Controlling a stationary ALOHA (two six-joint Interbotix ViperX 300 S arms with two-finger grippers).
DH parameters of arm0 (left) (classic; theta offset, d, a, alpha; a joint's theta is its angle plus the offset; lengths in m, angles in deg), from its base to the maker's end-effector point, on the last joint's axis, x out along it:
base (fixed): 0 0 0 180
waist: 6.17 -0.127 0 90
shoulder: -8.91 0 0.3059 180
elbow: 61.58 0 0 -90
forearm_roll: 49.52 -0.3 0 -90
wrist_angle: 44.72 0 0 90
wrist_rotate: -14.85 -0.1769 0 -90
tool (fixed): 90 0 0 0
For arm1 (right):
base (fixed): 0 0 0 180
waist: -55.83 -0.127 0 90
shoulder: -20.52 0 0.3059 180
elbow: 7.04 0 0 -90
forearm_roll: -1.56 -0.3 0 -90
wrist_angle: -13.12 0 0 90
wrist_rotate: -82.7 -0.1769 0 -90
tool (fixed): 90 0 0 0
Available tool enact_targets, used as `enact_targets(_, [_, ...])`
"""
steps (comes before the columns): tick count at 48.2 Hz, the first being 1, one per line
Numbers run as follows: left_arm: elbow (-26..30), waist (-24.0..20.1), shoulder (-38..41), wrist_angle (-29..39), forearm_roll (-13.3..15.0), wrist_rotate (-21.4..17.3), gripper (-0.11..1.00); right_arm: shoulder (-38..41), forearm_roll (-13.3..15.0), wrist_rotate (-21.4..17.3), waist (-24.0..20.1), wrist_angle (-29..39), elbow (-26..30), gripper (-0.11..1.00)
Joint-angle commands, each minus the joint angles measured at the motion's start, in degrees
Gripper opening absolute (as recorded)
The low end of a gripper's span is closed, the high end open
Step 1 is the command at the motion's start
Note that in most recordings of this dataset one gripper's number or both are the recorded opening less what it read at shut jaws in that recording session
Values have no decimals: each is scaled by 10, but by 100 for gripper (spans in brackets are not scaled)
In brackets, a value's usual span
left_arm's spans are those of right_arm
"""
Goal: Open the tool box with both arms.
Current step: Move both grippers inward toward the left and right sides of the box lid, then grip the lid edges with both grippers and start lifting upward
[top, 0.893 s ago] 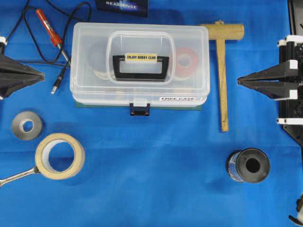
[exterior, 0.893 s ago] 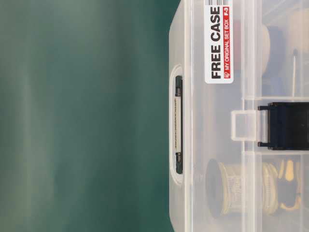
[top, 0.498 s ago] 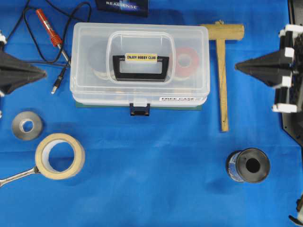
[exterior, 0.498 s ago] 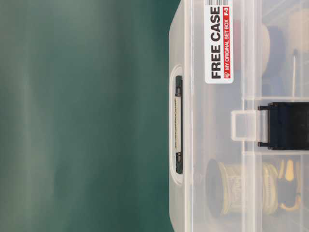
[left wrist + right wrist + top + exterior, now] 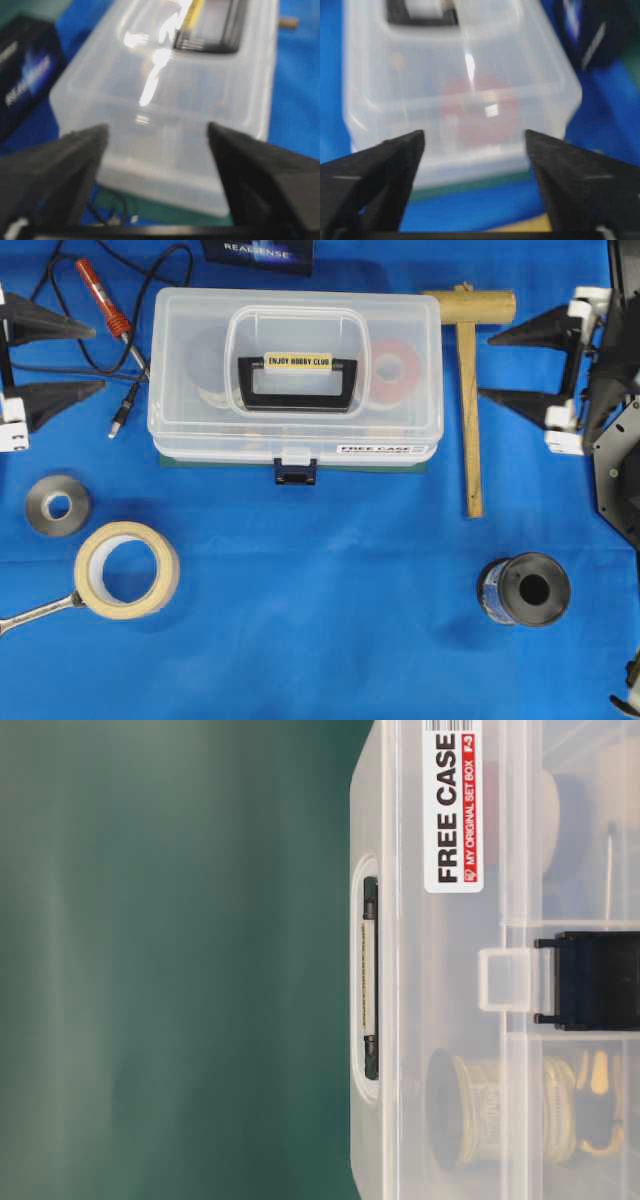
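While the tool box (image 5: 294, 380) sits shut on the blue counter (image 5: 320, 600) — latch (image 5: 296, 472) seemingly fastened — the left tool (image 5: 95, 358) and right tool (image 5: 485, 366) wait on either side, fingers spread apart, touching nothing.

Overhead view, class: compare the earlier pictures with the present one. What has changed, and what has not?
Both pincers opened wide: the left pincer and the right pincer, shut before, now have their fingers spread and sit a bit higher in the view. Neither touches anything. The tool box stays latched and unmoved, as do the mallet and tape rolls.
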Motion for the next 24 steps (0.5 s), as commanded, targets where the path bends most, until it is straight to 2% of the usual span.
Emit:
enact_targets(1, [-1, -7, 18, -2, 1, -1, 86, 27, -3, -1, 9, 3, 4, 86])
enact_targets(4, [-4, -9, 32, -4, 1, -1, 92, 43, -3, 0, 13, 3, 4, 86])
enact_targets(11, [-6, -9, 75, -25, 1, -1, 91, 77, -3, -1, 15, -4, 7, 85])
enact_targets(24, [4, -5, 174, -114, 1, 0, 91, 129, -4, -1, 14, -46, 17, 85])
